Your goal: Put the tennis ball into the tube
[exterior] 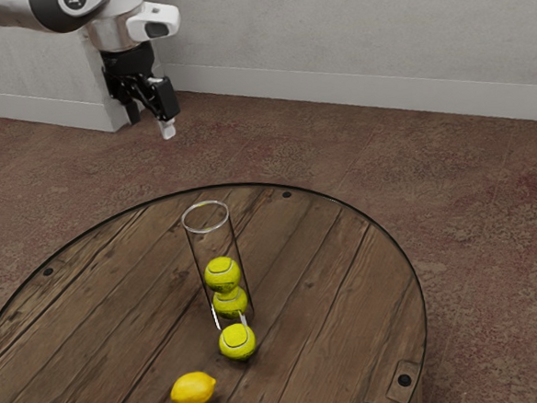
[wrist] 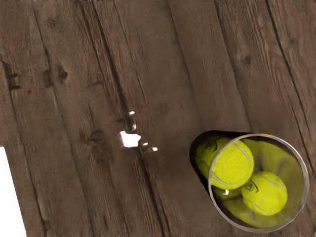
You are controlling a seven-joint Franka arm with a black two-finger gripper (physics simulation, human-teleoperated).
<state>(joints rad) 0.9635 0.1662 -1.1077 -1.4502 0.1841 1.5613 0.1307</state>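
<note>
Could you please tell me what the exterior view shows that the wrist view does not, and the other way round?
Exterior view: the lemon, my gripper and arm, the table's round edge, the floor and the walls.

Wrist view: small bright patches against the wood, beside the tube.

Both: the tabletop, the clear tube and tennis balls. In the exterior view one tennis ball looks loose by the tube's foot; I cannot tell which one that is in the wrist view.
</note>
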